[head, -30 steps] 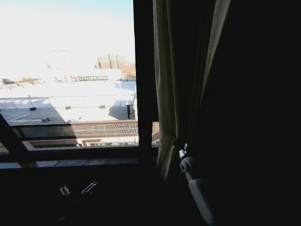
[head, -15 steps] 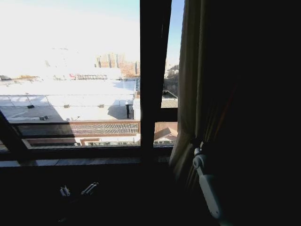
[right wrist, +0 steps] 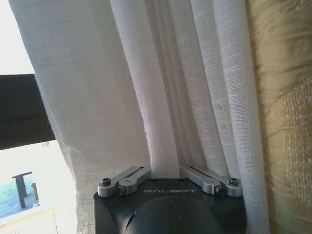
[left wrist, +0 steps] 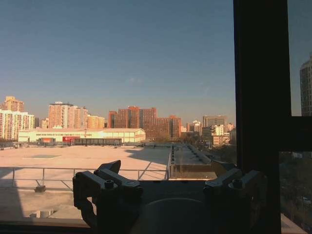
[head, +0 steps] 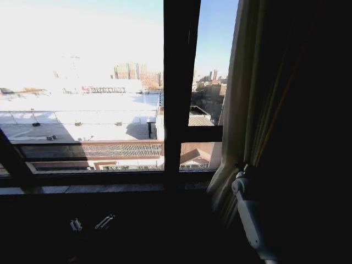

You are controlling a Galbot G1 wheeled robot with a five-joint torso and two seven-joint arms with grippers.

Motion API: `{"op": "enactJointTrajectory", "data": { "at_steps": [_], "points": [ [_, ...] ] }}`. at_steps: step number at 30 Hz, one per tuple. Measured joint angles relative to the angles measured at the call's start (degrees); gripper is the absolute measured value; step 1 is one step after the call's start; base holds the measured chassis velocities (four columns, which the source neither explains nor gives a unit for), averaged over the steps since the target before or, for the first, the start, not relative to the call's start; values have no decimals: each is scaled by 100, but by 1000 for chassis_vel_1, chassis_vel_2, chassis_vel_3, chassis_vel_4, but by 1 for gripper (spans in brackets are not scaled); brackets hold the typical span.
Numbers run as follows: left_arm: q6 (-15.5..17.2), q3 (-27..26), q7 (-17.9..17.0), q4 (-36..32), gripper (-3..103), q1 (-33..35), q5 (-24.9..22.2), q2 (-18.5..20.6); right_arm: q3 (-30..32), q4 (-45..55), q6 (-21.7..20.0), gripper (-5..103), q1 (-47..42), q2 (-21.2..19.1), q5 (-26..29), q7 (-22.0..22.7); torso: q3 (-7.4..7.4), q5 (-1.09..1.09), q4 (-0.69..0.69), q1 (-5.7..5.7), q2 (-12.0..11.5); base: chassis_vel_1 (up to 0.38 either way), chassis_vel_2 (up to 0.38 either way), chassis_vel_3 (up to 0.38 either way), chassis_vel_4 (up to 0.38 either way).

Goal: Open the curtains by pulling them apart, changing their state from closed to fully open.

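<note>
A sheer white pleated curtain panel hangs bunched at the right of the window. My right gripper holds it low down, near sill height. In the right wrist view the right gripper is shut on one narrow fold of the curtain, with more pleats hanging on both sides. My left gripper sits low in the dark below the sill. In the left wrist view the left gripper is open, with nothing between its fingers, facing the bare glass.
A dark vertical window frame bar stands left of the gathered curtain, with the sill below it. A heavier golden drape hangs right beside the sheer fabric. Rooftops and buildings lie beyond the glass.
My right gripper has moved to the right with the curtain fold in it. The curtain edge has slid right, uncovering a second strip of window beyond the frame bar. The left gripper has stayed put.
</note>
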Motion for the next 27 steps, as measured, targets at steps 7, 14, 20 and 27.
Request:
{"op": "enactJointTrajectory", "data": {
  "at_steps": [7,14,20,27],
  "points": [
    [215,-113,-13,101,100,-312,-205,30,-430,1690,-229,25,-1275,-369,372,-518,-1,-2,1,0,0,0,0,0,0],
    [353,-220,-21,244,100,-601,-226,30,-675,2868,-282,46,-2453,-801,655,-527,-1,-2,1,0,0,0,0,0,0],
    [707,-203,-38,286,100,-730,-354,216,-401,3786,-265,74,-3325,-890,536,-502,-1,-2,1,-1,0,0,0,0,0],
    [1233,-130,-132,106,100,-794,-723,584,-250,4198,-250,95,-3783,-940,280,-750,-1,-2,2,-1,1,0,0,0,0]
  ]
}}
